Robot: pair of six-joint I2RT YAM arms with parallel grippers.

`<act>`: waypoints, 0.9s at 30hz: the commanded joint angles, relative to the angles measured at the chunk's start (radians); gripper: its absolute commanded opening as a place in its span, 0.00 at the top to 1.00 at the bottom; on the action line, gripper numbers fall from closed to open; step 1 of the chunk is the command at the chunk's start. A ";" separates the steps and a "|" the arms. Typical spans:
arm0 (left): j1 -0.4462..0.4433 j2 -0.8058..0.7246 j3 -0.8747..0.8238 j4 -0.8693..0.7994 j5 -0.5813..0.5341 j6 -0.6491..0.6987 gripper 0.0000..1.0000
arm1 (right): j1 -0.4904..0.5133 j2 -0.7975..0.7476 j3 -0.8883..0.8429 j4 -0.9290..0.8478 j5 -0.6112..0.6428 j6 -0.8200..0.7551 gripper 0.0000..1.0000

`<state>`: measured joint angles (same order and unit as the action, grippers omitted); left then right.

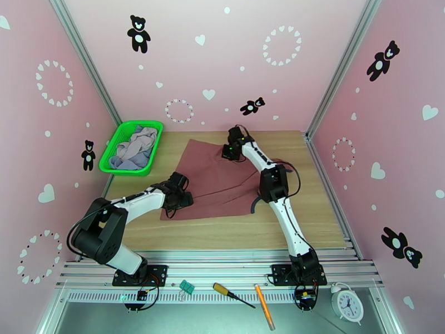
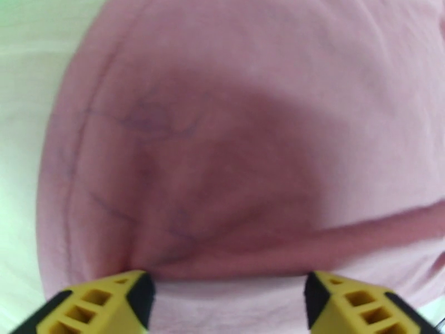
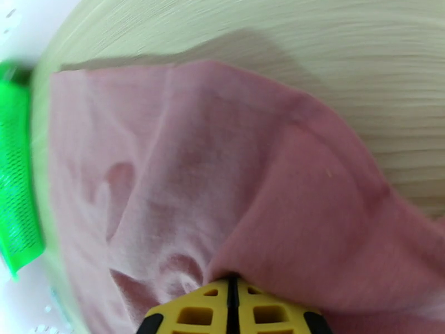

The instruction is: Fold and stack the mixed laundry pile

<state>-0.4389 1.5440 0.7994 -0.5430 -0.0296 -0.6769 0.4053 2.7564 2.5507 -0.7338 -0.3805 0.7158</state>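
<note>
Left hand point(image 2: 228, 293): spread, held over rust-red top point(image 1: 214, 182).
Right hand point(image 3: 232, 288): pressed together, cloth fold pinched.
Garment: laid out on bench point(image 1: 233, 232).

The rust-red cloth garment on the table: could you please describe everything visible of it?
The rust-red cloth garment lies spread and wrinkled on the wooden table, beside the green mesh basket. The right end effector pinches a raised fold at its far edge; the left end effector, open, sits over its near-left corner.
</note>
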 commanded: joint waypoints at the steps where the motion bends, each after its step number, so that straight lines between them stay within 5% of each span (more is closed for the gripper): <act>1: 0.010 -0.032 0.048 -0.221 0.033 0.024 0.14 | 0.004 0.023 0.023 -0.018 -0.106 -0.005 0.89; 4: 0.010 -0.042 0.196 -0.289 -0.001 0.076 0.12 | -0.007 -0.076 0.009 -0.074 -0.064 -0.090 0.86; 8: 0.011 0.045 0.428 -0.340 -0.036 0.144 0.12 | -0.042 -0.281 -0.088 -0.122 -0.035 -0.168 0.68; 14: 0.011 0.261 0.728 -0.347 -0.049 0.204 0.15 | -0.116 -0.699 -0.504 -0.115 0.157 -0.231 0.46; 18: 0.011 0.358 0.775 -0.315 -0.008 0.189 0.21 | -0.257 -0.923 -0.853 -0.049 0.234 -0.226 0.45; 21: 0.011 0.363 0.726 -0.275 -0.006 0.170 0.22 | -0.410 -0.991 -1.031 0.016 0.165 -0.221 0.46; 27: 0.012 0.330 0.604 -0.239 -0.034 0.155 0.23 | -0.553 -0.911 -1.068 0.082 0.103 -0.257 0.53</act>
<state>-0.4343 1.9129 1.4464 -0.8032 -0.0532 -0.5091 -0.1486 1.8027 1.4811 -0.6987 -0.2348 0.4850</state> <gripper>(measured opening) 0.774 0.470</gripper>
